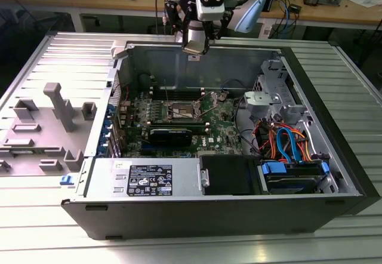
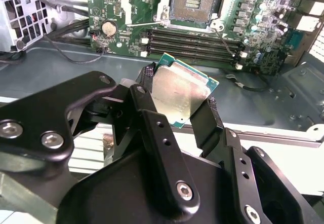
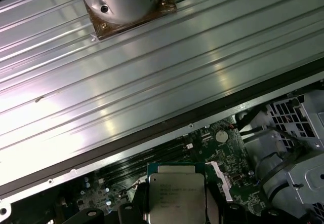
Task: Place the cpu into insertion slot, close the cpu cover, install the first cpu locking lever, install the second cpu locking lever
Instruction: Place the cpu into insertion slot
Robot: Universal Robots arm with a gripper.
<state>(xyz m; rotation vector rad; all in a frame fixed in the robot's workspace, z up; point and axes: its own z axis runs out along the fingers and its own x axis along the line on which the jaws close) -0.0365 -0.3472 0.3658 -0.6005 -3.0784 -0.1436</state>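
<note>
At the upper centre of the exterior view, the gripper (image 1: 194, 48) hangs over the back wall of the open computer case (image 1: 239, 67). Its 2 fingers (image 2: 208, 117) clamp the cpu (image 2: 178, 93) by opposite edges, well apart from the uncovered insertion slot (image 2: 194, 2) at the second wrist view's top.

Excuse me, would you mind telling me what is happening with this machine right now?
The robot's claw grips the cpu by its edges, in the air over the open computer case. The insertion slot on the green board below is bare, so the chip is not yet seated.
</note>
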